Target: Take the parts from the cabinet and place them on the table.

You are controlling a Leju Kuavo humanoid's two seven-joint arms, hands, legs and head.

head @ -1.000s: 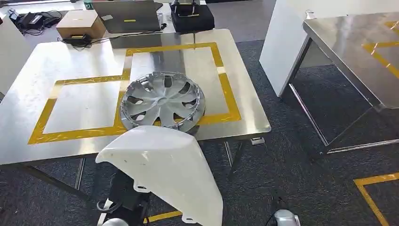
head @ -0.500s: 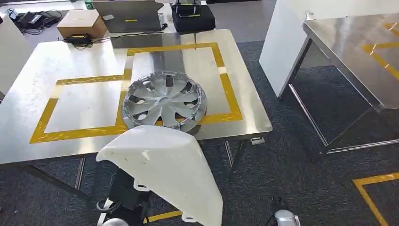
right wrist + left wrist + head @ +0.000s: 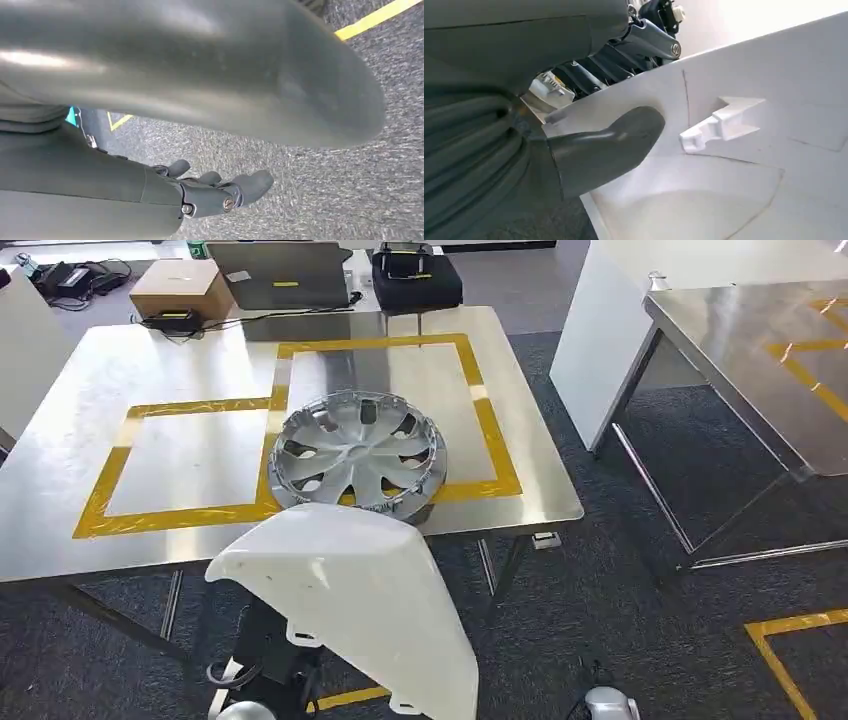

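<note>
A large white moulded part (image 3: 350, 590) hangs low in front of me, short of the steel table (image 3: 180, 455). My left hand (image 3: 574, 150) grips it from beneath, the thumb (image 3: 614, 140) pressed on the part's (image 3: 749, 165) inner face beside a white clip. A silver hubcap (image 3: 355, 450) lies on the table, mostly inside the larger, right-hand marked area and over its front tape. My right hand (image 3: 220, 192) hangs over the grey carpet with its fingers apart and nothing in it.
A second steel table (image 3: 740, 350) and a white panel (image 3: 600, 330) stand to the right. Behind the table's far edge are a cardboard box (image 3: 180, 285), a laptop (image 3: 280, 270) and a black bag (image 3: 415, 280). Yellow tape (image 3: 790, 640) marks the carpet.
The whole picture has shifted a little, so the camera moved; the table now sits slightly further right and lower. The white part stays in my left hand.
</note>
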